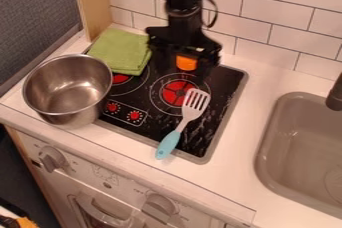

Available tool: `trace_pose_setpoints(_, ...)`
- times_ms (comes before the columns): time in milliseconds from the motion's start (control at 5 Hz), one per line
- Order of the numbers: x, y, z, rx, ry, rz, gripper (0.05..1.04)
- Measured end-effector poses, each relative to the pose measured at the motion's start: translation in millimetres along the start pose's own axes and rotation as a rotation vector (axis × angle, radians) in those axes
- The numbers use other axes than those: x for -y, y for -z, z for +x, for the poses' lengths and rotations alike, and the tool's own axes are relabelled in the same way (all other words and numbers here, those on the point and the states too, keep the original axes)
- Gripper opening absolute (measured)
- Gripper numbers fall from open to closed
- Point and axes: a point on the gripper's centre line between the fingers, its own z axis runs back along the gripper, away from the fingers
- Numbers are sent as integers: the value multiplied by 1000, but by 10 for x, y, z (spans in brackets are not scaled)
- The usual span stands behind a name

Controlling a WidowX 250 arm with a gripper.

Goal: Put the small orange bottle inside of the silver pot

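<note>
The black gripper [182, 61] hangs over the back part of the stove, pointing down. Right at its lower end is the small orange bottle [186, 63], partly covered by the dark gripper; whether it is held cannot be made out. On the left stands the silver pot [67, 112], upright, at the stove's front left corner, with its bare inner bottom in view. The pot is to the left of the gripper and nearer the front.
A folded green cloth [120, 51] lies at the stove's back left, between pot and gripper. A spatula with a blue handle [168, 144] rests across the stovetop [150, 131]. The sink [300, 147] is at the right; a tiled wall [257, 19] rises behind.
</note>
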Motion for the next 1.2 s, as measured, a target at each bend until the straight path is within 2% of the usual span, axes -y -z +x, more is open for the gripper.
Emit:
trace_pose_setpoints(400,34,215,557,-14,-2,36,1001)
trace_pose_setpoints(600,14,225,641,-22,-2,54,1001)
trace_pose_setpoints(800,3,156,676,-30,-7,23,1001)
trace_pose_setpoints(1000,3,156,609,-76,-9,-12,1001)
trace_pose_setpoints(1200,-42,63,623,-102,-16,-37,1001)
